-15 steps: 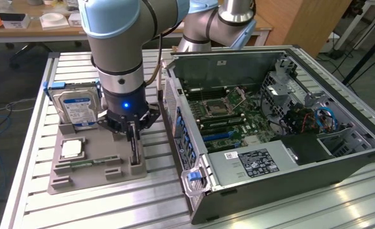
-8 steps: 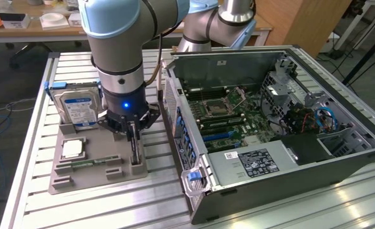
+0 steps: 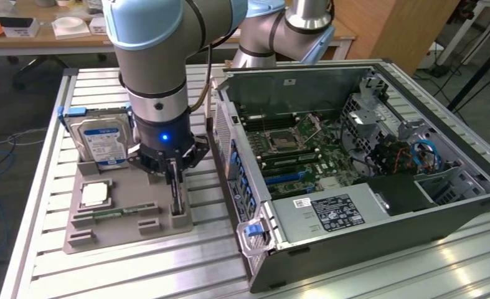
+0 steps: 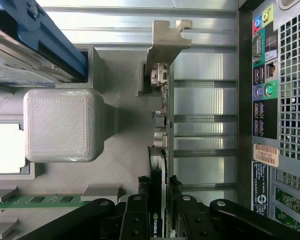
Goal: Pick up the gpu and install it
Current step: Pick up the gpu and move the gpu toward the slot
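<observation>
Gpu (image 4: 158,165) clamped edge-on by gripper (image 4: 157,197); wrist view reveals bracket (image 4: 166,42).

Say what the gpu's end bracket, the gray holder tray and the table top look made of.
gpu end bracket: bare stamped metal, dull silver sheen. Holder tray: probably 3D-printed plastic, matte gray with fine layer lines. Table top: likely aluminium, ribbed bright slats.
</observation>
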